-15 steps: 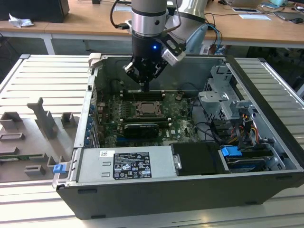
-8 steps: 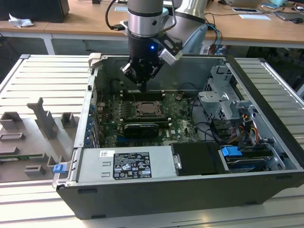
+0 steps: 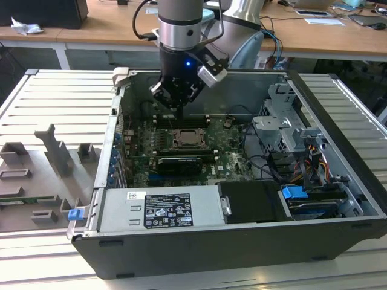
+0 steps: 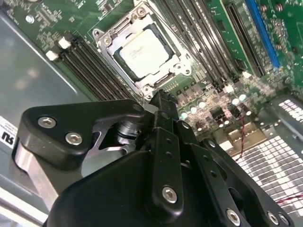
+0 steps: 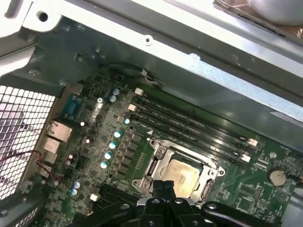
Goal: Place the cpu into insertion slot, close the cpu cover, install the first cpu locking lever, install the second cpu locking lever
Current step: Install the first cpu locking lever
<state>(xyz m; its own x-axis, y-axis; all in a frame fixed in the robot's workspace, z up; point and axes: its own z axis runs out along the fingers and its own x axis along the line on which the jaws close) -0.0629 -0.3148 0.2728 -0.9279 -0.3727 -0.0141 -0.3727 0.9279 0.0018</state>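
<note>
**Open computer case [image 3: 242, 241] on the ridged tabletop [image 3: 60, 96].** The cpu [image 4: 142, 51] lies seated in the slot [image 4: 100, 35], with the cover [image 4: 166, 71] down around it, so 2 of 4 steps look done. Whether either of the 2 levers is latched cannot be told. The end effector [image 3: 179, 99] hangs above the slot, near its edge, fingers [image 5: 158, 189] pressed together, holding nothing.
</note>
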